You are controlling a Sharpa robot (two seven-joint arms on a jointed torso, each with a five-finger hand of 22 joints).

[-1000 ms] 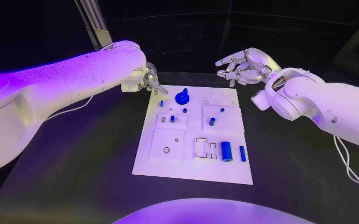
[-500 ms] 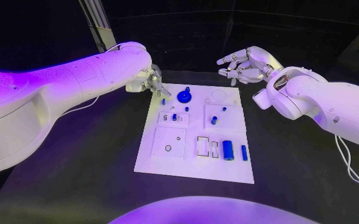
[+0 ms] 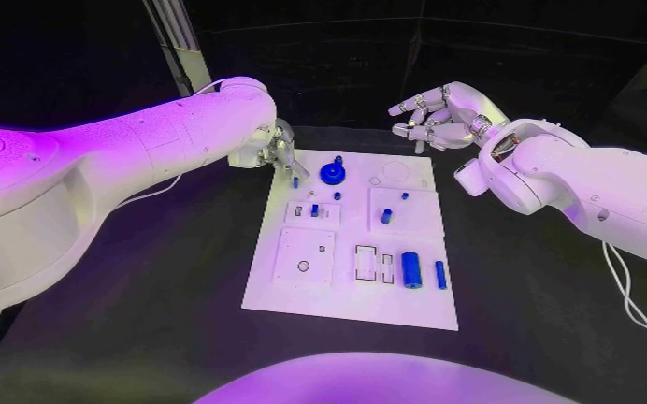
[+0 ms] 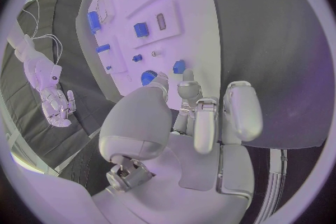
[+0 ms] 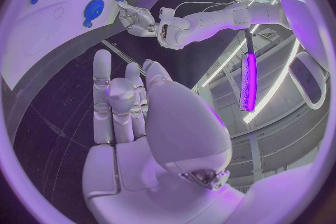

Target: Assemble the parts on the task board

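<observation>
The white task board (image 3: 353,236) lies mid-table with blue parts on it. A round blue piece (image 3: 332,176) sits near its far edge, a small blue peg (image 3: 295,181) by its far left corner. A thick blue cylinder (image 3: 411,270) and a thin blue bar (image 3: 439,275) lie at the near right. My left hand (image 3: 280,151) hovers at the far left corner, fingers apart, its fingertips (image 4: 187,89) just short of the small peg (image 4: 179,66), holding nothing. My right hand (image 3: 438,116) hangs beyond the far right corner, fingers spread and half curled, empty.
More small blue pegs (image 3: 386,217) stand in raised white blocks mid-board. A slanted metal pole (image 3: 165,11) rises behind my left arm. Black table (image 3: 539,292) surrounds the board on all sides. The right wrist view shows my left hand (image 5: 136,19) by the round piece (image 5: 94,9).
My left arm has swung in a little toward the board's far left corner. The right hand has barely moved. The parts on the board stay put.
</observation>
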